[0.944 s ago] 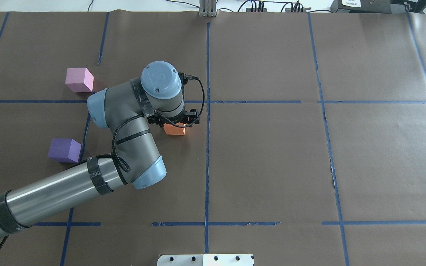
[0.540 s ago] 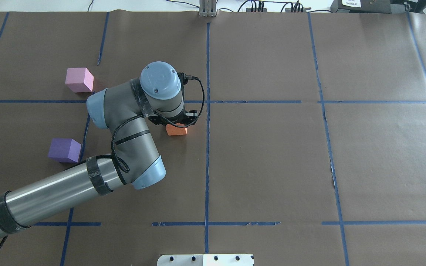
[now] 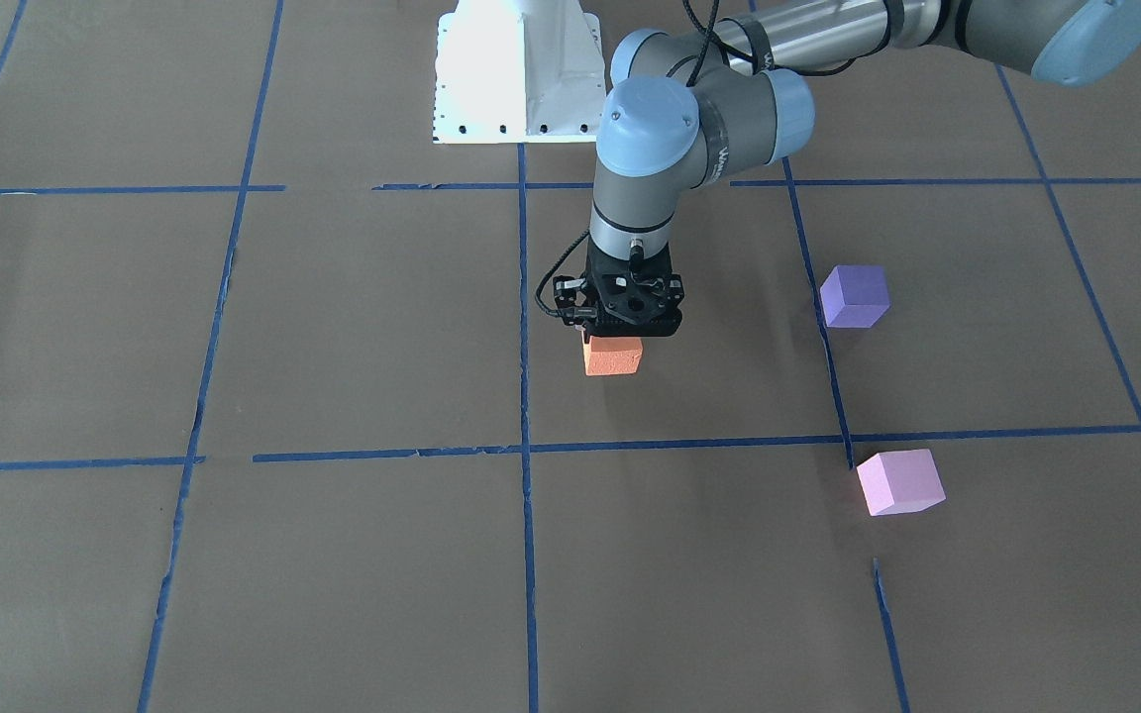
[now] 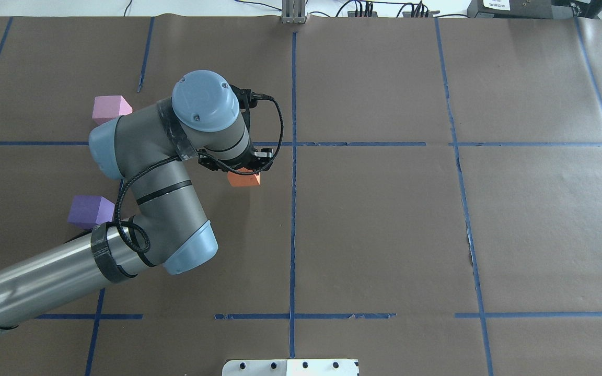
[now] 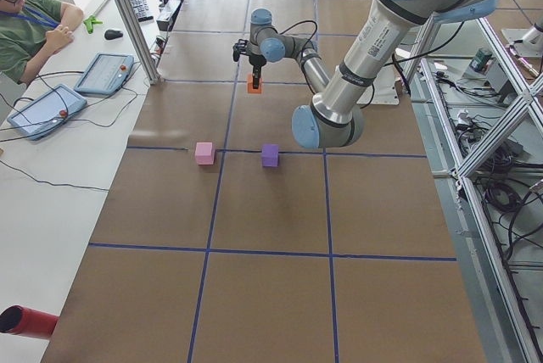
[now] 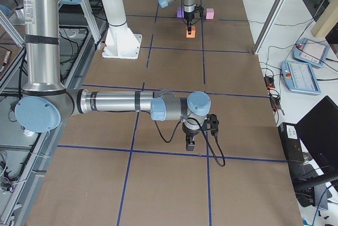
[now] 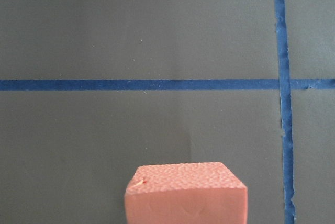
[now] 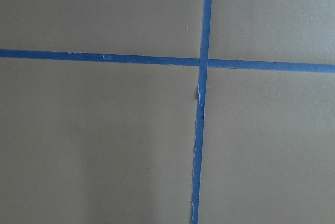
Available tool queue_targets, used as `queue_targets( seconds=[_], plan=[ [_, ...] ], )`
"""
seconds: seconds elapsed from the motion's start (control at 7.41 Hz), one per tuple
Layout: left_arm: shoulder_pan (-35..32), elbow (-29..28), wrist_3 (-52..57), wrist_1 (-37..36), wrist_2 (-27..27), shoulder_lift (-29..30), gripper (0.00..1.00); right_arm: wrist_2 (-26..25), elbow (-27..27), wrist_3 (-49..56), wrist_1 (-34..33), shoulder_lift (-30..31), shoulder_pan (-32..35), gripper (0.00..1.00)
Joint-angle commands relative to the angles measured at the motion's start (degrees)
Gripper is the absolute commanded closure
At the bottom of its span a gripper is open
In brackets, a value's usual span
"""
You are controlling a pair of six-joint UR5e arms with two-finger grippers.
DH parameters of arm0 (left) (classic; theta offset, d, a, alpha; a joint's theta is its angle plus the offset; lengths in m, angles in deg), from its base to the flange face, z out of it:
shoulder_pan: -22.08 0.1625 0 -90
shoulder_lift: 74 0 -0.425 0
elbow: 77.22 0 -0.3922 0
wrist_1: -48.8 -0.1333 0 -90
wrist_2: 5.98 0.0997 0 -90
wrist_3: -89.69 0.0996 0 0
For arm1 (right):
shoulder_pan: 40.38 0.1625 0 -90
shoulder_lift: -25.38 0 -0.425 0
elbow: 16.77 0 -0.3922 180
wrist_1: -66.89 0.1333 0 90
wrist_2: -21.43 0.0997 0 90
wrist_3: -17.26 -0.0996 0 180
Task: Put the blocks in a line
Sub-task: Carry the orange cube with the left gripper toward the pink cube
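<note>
The orange block [image 3: 613,356] is between the jaws of my left gripper [image 3: 616,339], near the table's centre line. It also shows in the overhead view [image 4: 243,179] and fills the bottom of the left wrist view [image 7: 186,195], held a little above the brown paper. The purple block [image 3: 855,296] and the light pink block [image 3: 899,482] rest on the table on my left side, apart from each other. My arm partly covers both in the overhead view. My right gripper [image 6: 190,142] shows in the exterior right view and just at the top edge of the exterior left view; I cannot tell whether it is open or shut.
Blue tape lines [image 4: 292,156] divide the brown paper into squares. The white robot base plate [image 3: 516,79] stands at the table's near edge. An operator [image 5: 25,24] sits beyond the far edge with teach pendants [image 5: 106,73].
My left arm has risen, and the orange block has moved with the gripper. The purple and pink blocks have not moved.
</note>
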Motion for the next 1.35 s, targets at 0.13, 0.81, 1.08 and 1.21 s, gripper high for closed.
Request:
queue_targets(
  seconds=[0.13,0.81,1.08,1.21],
  plan=[
    [-4.2,5.6,1.0,-0.6,-0.3,-6.9,1.0,-0.1,0.0,0.0,0.0,0.0,0.0,0.0],
    [-14.3,5.5,17.8,6.8,-1.5,-18.6,1.0,-0.1,0.0,0.0,0.0,0.0,0.0,0.0],
    [-14.3,5.7,17.2,8.4,-5.4,-20.5,1.0,-0.1,0.0,0.0,0.0,-0.1,0.0,0.0],
    [-14.3,5.7,17.2,8.2,-7.4,-21.3,1.0,-0.1,0.0,0.0,0.0,-0.1,0.0,0.0]
  ],
)
